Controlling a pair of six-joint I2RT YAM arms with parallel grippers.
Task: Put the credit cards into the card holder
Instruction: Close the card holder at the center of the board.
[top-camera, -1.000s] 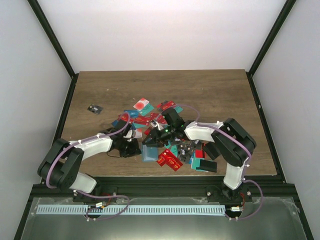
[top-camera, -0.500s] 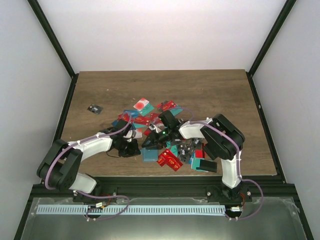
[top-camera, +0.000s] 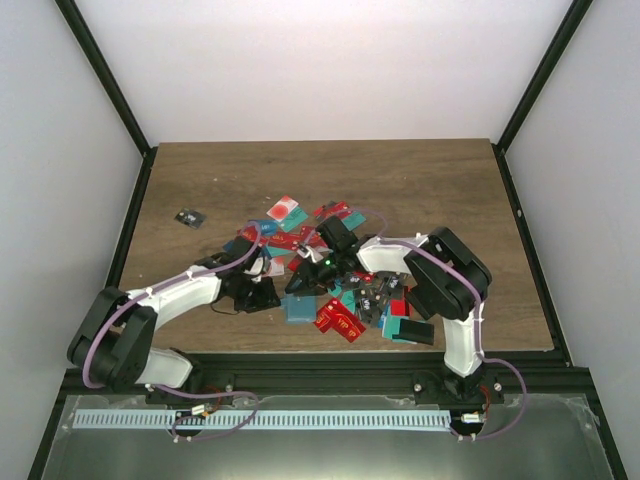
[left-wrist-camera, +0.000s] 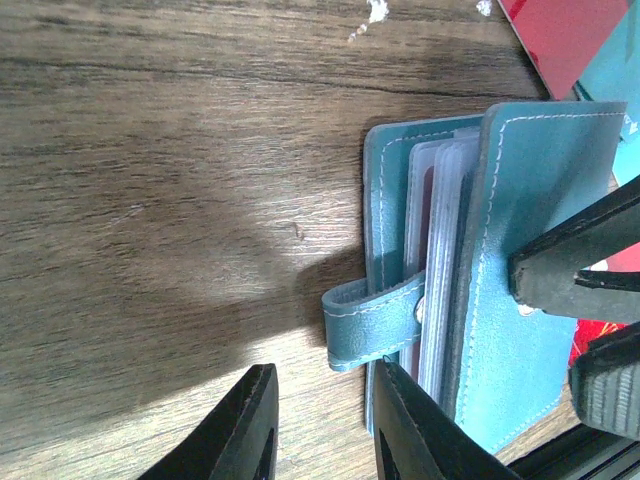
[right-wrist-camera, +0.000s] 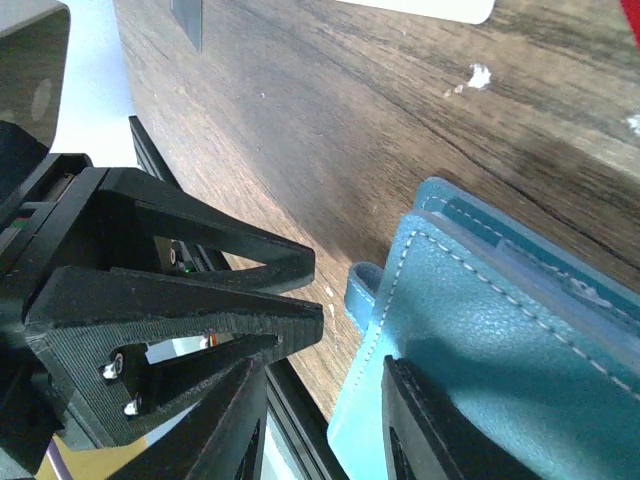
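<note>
The teal card holder (top-camera: 298, 308) lies at the near edge of the pile, its cover (left-wrist-camera: 540, 200) part lifted off clear sleeves and its strap (left-wrist-camera: 372, 318) sticking out loose. My left gripper (left-wrist-camera: 322, 385) is open over bare wood just below the strap, its right finger beside the holder's edge. The right gripper (right-wrist-camera: 325, 375) stands open astride the holder's (right-wrist-camera: 500, 330) lower corner. One of its fingers (right-wrist-camera: 440, 420) rests on the cover. Several red, teal and white credit cards (top-camera: 300, 240) lie scattered behind, and a red one (top-camera: 340, 322) sits to the right.
A black-and-teal case (top-camera: 408, 328) sits at the near right of the pile. A small black object (top-camera: 188, 217) lies alone at the left. In the left wrist view, red and teal cards (left-wrist-camera: 570, 40) show at the top right. The table's near edge (top-camera: 300, 350) is close.
The right arm's elbow has swung in toward the pile. The left arm's elbow has moved slightly outward. Both grippers stay at the card holder.
</note>
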